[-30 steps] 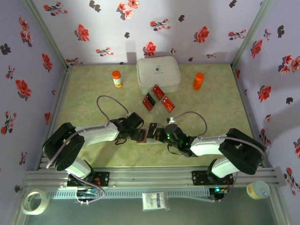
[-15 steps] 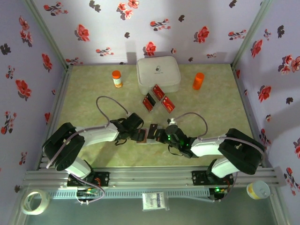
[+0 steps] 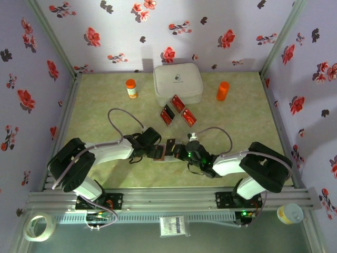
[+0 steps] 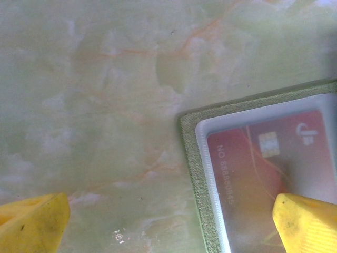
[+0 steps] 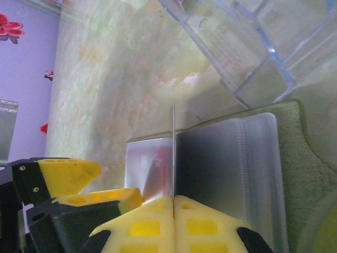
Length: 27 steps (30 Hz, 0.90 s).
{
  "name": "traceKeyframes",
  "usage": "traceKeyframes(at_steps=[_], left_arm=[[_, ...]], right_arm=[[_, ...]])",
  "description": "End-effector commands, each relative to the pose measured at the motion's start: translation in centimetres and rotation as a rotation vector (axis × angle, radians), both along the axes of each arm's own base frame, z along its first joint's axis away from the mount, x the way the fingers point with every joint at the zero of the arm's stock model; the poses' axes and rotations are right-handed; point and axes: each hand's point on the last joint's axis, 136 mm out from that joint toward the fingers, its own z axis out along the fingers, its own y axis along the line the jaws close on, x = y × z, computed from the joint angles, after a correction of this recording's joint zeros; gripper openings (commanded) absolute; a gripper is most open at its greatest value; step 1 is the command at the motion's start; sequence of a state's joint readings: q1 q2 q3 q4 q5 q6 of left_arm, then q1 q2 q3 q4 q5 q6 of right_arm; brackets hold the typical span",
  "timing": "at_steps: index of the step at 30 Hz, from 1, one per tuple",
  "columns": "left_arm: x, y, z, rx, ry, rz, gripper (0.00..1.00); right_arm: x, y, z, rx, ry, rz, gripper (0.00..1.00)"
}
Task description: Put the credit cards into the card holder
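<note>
- Top external: the left gripper [image 3: 158, 152] and right gripper [image 3: 178, 151] sit close together near the table's [image 3: 105, 121] 6 o'clock edge, with the card holder [image 3: 167, 158] lying flat between them
- Three red cards [image 3: 167, 114] sit in a clear plastic stand at 12 o'clock of the holder, just at 6 o'clock of a white case [image 3: 178, 83]; an orange bottle [image 3: 131, 88] stands at the case's 9 o'clock and an orange tube [image 3: 223, 90] at its 3 o'clock
- Left wrist: the left gripper's [image 4: 171, 226] claw is spread wide and holds nothing, with one yellow fingertip [image 4: 34, 224] at 7 o'clock over bare table and the other at 5 o'clock over the card holder [image 4: 190, 174]; the holder's olive corner comes in from 4 o'clock, with a pocketed card [image 4: 253, 163], red, under its clear sleeve
- Right wrist: the right gripper's [image 5: 173, 203] claw is pinched tight on a held card [image 5: 173, 153], seen edge-on as a thin upright line over the open holder's [image 5: 284, 153] pale grey inside; whether its far edge has entered a pocket cannot be told; the left gripper's yellow fingers [image 5: 68, 176] show at 8 o'clock
</note>
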State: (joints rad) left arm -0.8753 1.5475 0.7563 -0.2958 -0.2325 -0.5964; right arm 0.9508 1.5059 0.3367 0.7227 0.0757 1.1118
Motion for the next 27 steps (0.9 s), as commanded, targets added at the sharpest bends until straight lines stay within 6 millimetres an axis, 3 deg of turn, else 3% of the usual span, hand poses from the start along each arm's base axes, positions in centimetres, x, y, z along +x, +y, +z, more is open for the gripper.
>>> traceKeyframes(at_steps=[1, 12, 27], left_arm=[[-1.2, 1.5, -1.2, 0.067, 0.038, 0.004, 1.0], [-0.9, 0.5, 1.5, -0.003, 0.006, -0.005, 1.0], [-2.9, 2.4, -0.8, 0.018, 0.047, 0.024, 1.0]], right_arm=[[-1.3, 0.0, -1.4, -0.01, 0.049, 0.033, 0.0], [-1.4, -0.1, -1.4, -0.001, 0.055, 0.029, 0.0], [-1.5, 0.0, -1.0, 0.027, 0.048, 0.032, 0.0]])
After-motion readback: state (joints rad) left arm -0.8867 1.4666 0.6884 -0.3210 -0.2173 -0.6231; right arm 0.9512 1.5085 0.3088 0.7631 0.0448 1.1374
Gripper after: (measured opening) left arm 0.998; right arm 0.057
